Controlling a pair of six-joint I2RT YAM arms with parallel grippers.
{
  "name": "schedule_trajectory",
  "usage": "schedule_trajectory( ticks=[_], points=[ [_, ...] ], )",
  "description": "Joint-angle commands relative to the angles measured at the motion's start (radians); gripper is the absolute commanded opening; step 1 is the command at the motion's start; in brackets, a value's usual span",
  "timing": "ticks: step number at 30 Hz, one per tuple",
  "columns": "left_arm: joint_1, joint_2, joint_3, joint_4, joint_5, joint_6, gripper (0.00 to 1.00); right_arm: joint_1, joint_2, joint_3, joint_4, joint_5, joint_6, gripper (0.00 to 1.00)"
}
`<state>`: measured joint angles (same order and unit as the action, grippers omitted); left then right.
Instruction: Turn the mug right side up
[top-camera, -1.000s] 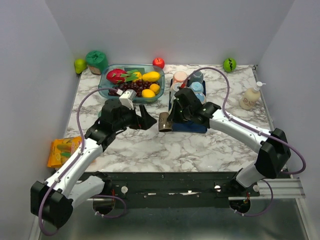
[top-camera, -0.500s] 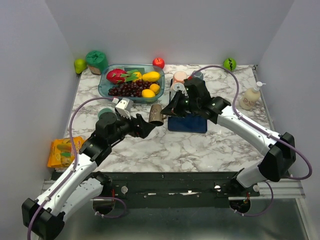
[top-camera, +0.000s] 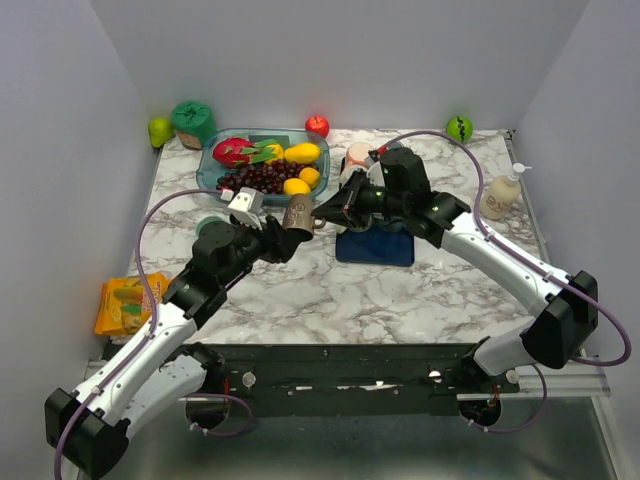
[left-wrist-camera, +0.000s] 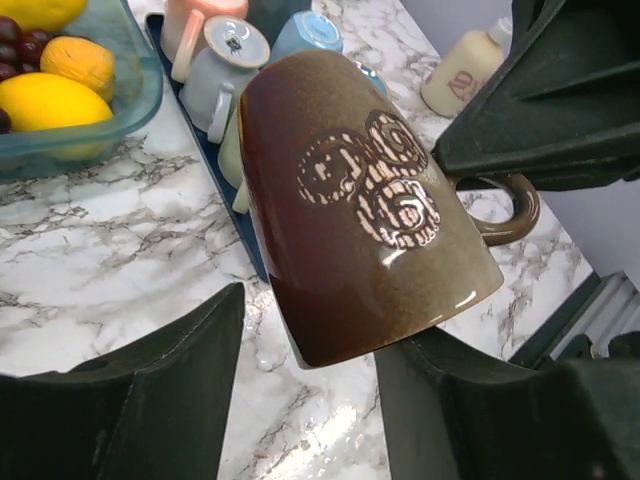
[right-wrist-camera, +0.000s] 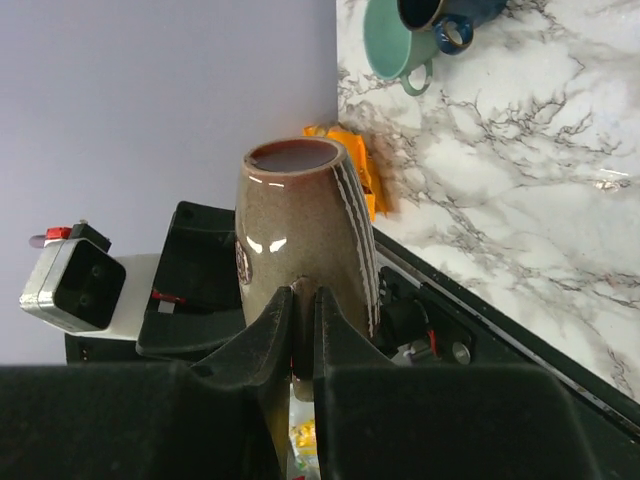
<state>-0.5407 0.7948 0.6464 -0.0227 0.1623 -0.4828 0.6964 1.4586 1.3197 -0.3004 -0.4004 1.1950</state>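
The brown glazed mug (top-camera: 298, 213) with a swirl pattern hangs tilted above the marble table, left of the blue tray. My right gripper (top-camera: 322, 210) is shut on its handle (left-wrist-camera: 510, 205); in the right wrist view the mug body (right-wrist-camera: 300, 220) stands just beyond the fingertips. My left gripper (top-camera: 283, 240) is open just below and left of the mug. In the left wrist view the mug (left-wrist-camera: 350, 200) fills the frame, with its near end between my spread left fingers (left-wrist-camera: 320, 320). I cannot tell which end is the mouth.
A blue tray (top-camera: 375, 248) holds several upturned mugs (top-camera: 360, 155). A glass bowl of fruit (top-camera: 215, 178) stands behind the left gripper. A soap bottle (top-camera: 497, 195) is at the right edge, an orange snack bag (top-camera: 125, 300) at the left edge. Small fruits and a green jar (top-camera: 193, 122) line the back.
The right gripper has carried the mug left and up. The left gripper has barely moved, jaws partly open and closing.
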Motion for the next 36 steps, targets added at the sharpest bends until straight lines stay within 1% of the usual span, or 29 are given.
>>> schedule_trajectory(
  ticks=[1,3,4,7,8,10,11,12,13,14,15,16,17,20,24,25,27,28,30,31,32,34,36],
  points=[
    [-0.005,-0.008,0.062,0.050,-0.116,0.015,0.52,-0.001,-0.020,-0.011,0.080,-0.094,0.037,0.00],
    [-0.005,0.003,0.081,0.049,-0.115,0.018,0.40,-0.001,-0.018,-0.019,0.087,-0.106,0.037,0.01],
    [-0.004,0.009,0.091,0.041,-0.118,0.018,0.24,-0.001,-0.011,-0.023,0.089,-0.110,0.035,0.00],
    [-0.005,0.044,0.148,-0.028,-0.138,0.023,0.00,-0.001,0.000,-0.033,0.089,-0.104,0.017,0.00],
    [-0.007,0.066,0.165,-0.051,-0.144,0.029,0.00,-0.001,0.005,-0.042,0.090,-0.101,-0.001,0.01],
    [-0.007,0.086,0.225,-0.138,-0.155,0.049,0.00,-0.001,0.011,-0.048,0.086,-0.078,-0.035,0.07],
    [-0.005,0.113,0.246,-0.173,-0.187,0.058,0.00,-0.001,0.019,-0.060,0.075,-0.068,-0.067,0.13],
    [-0.007,0.128,0.271,-0.254,-0.196,0.082,0.00,0.000,0.022,-0.062,0.073,-0.049,-0.089,0.17],
    [-0.005,0.144,0.318,-0.293,-0.204,0.095,0.00,-0.001,0.025,-0.063,0.066,-0.035,-0.109,0.22],
    [-0.007,0.171,0.338,-0.327,-0.213,0.107,0.00,-0.003,0.029,-0.065,0.043,-0.022,-0.133,0.32],
    [-0.005,0.181,0.355,-0.382,-0.214,0.124,0.00,-0.003,0.029,-0.073,0.043,-0.006,-0.149,0.37],
    [-0.007,0.188,0.377,-0.400,-0.216,0.130,0.00,-0.003,0.029,-0.076,0.040,0.006,-0.161,0.43],
    [-0.007,0.199,0.386,-0.417,-0.216,0.136,0.00,-0.003,0.029,-0.080,0.032,0.017,-0.170,0.53],
    [-0.005,0.218,0.409,-0.460,-0.214,0.145,0.00,-0.005,0.026,-0.092,0.020,0.067,-0.202,0.62],
    [-0.005,0.268,0.444,-0.526,-0.215,0.168,0.00,-0.009,0.006,-0.112,-0.025,0.173,-0.250,0.68],
    [-0.005,0.279,0.453,-0.536,-0.213,0.176,0.00,-0.009,-0.004,-0.116,-0.038,0.226,-0.261,0.68],
    [-0.004,0.322,0.466,-0.578,-0.214,0.207,0.00,-0.011,-0.017,-0.117,-0.091,0.284,-0.300,0.71],
    [-0.004,0.343,0.492,-0.598,-0.213,0.225,0.00,-0.012,-0.027,-0.117,-0.110,0.351,-0.311,0.72],
    [-0.004,0.411,0.521,-0.660,-0.222,0.263,0.00,-0.012,-0.046,-0.122,-0.160,0.396,-0.346,0.74],
    [-0.004,0.434,0.548,-0.675,-0.228,0.277,0.00,-0.012,-0.052,-0.120,-0.175,0.469,-0.360,0.75],
    [-0.004,0.481,0.562,-0.690,-0.231,0.294,0.00,-0.012,-0.067,-0.120,-0.212,0.500,-0.365,0.78],
    [0.001,0.529,0.597,-0.720,-0.234,0.332,0.00,-0.012,-0.081,-0.125,-0.232,0.566,-0.399,0.79],
    [0.019,0.602,0.624,-0.740,-0.199,0.357,0.00,-0.011,-0.101,-0.129,-0.264,0.598,-0.420,0.83]
  ],
)
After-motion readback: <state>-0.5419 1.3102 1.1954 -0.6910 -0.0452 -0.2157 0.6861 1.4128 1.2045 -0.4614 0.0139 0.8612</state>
